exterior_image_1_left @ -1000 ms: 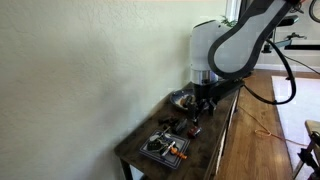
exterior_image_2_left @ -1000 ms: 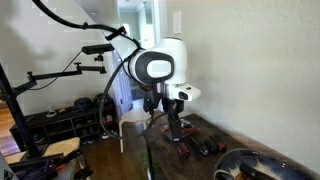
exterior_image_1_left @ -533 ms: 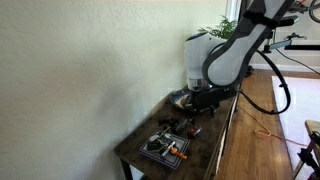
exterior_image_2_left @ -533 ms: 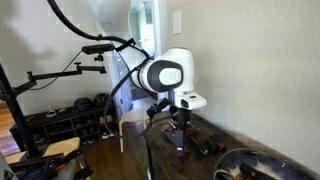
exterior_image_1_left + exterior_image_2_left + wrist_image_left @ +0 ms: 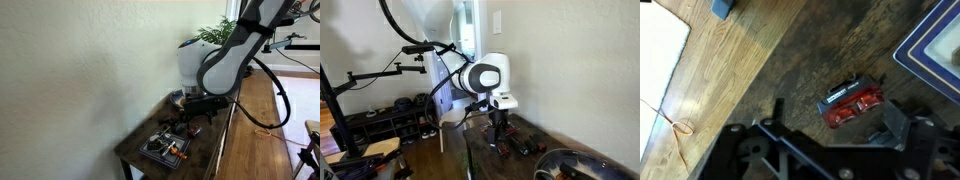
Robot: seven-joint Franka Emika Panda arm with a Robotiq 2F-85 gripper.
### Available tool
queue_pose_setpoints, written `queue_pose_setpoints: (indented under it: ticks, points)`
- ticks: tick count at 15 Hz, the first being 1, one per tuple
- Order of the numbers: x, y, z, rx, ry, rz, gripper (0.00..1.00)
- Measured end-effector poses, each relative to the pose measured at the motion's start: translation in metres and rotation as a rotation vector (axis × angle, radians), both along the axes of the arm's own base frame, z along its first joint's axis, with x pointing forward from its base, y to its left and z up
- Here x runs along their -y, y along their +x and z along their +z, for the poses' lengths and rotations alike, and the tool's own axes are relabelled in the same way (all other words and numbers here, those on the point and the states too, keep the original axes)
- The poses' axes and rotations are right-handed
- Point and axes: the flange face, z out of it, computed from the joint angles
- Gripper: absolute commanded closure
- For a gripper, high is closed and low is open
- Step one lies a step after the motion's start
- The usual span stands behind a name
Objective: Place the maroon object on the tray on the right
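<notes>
Maroon object (image 5: 852, 103) lies on the table (image 5: 810, 60), long axis rising slightly rightward in wrist view, jaws open.

Your worktop (image 5: 208, 143) runs along the wall. Square tray (image 5: 163, 149) sits at its near end and round tray (image 5: 180, 98) at the far end, with the tool (image 5: 193, 122) over the stretch between. Wrist view: maroon object (image 5: 852, 103) lies on the worktop just ahead of the tool, with the square tray's corner beyond on the right.
</notes>
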Motion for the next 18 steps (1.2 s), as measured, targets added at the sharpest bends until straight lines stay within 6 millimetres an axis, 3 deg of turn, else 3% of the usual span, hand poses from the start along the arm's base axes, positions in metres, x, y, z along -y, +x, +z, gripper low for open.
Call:
queue_pose_setpoints:
  ticks: [10,18]
  points:
    - [0.003,0.001,-0.007,0.014,0.038,-0.239,0.0]
    - [0.007,0.021,-0.03,0.044,0.062,-0.366,0.0]
